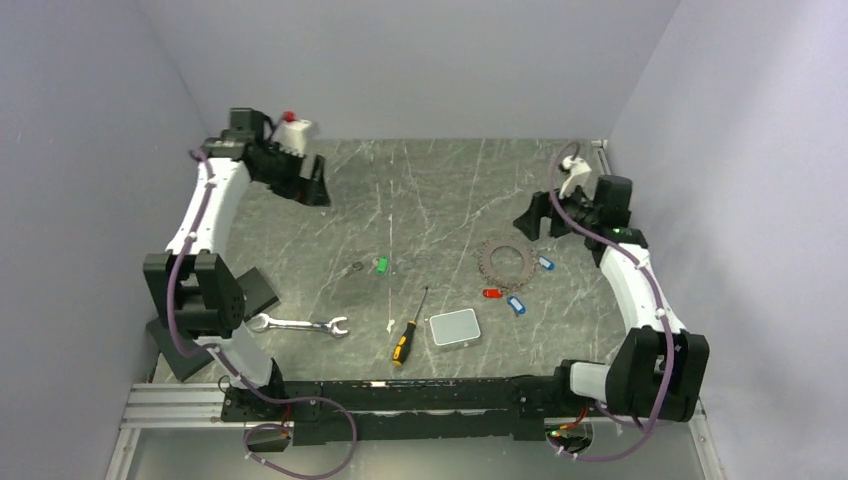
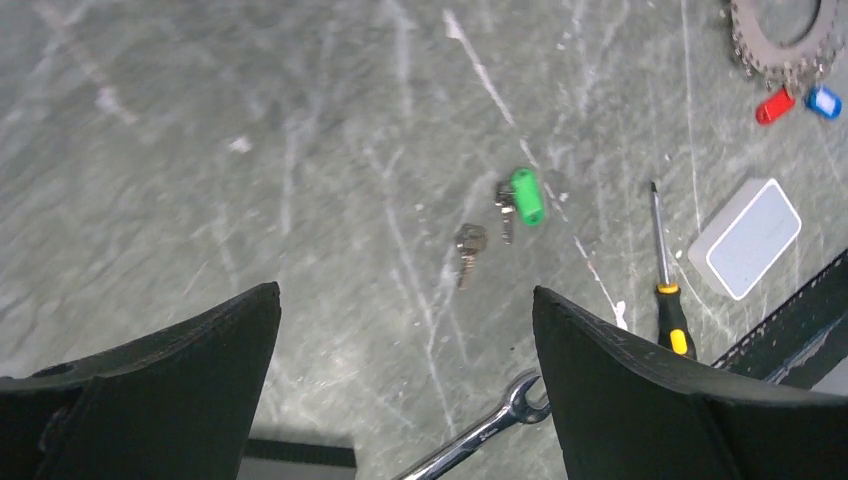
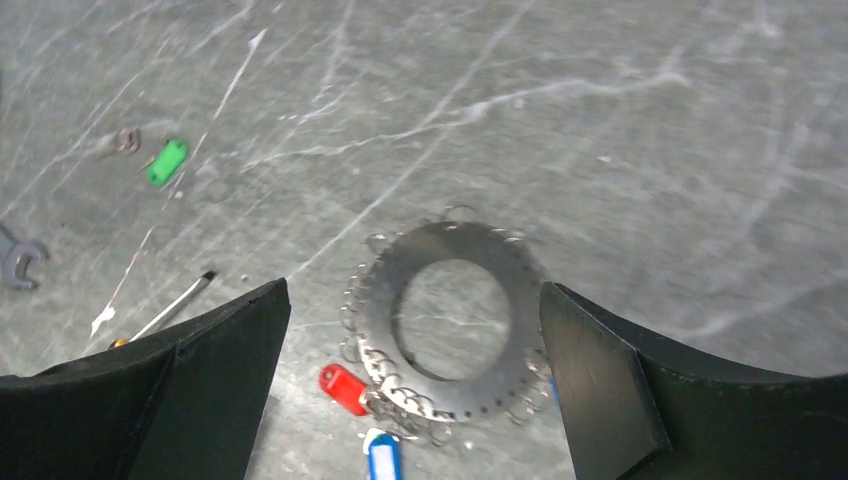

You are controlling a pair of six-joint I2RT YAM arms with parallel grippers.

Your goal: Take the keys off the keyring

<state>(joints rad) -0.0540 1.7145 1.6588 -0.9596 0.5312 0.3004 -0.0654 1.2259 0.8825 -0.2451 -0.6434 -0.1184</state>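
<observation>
The dark keyring [image 1: 504, 262] lies flat right of centre, with small wire loops round its rim; it also shows in the right wrist view [image 3: 450, 320]. Keys with a red tag [image 1: 491, 293] and a blue tag [image 1: 516, 304] sit at its near edge, and another blue tag [image 1: 546, 262] at its right. A green-tagged key [image 1: 381, 265] and a bare key [image 1: 356, 267] lie loose at centre, apart from the ring. My right gripper [image 1: 535, 218] is open and empty above the ring [image 3: 415, 290]. My left gripper [image 1: 310, 185] is open and empty at the far left [image 2: 405, 295].
A silver wrench [image 1: 298, 325] lies near left. A yellow-and-black screwdriver [image 1: 410, 330] and a grey box [image 1: 454, 327] lie at the near centre. Grey walls close in the table on three sides.
</observation>
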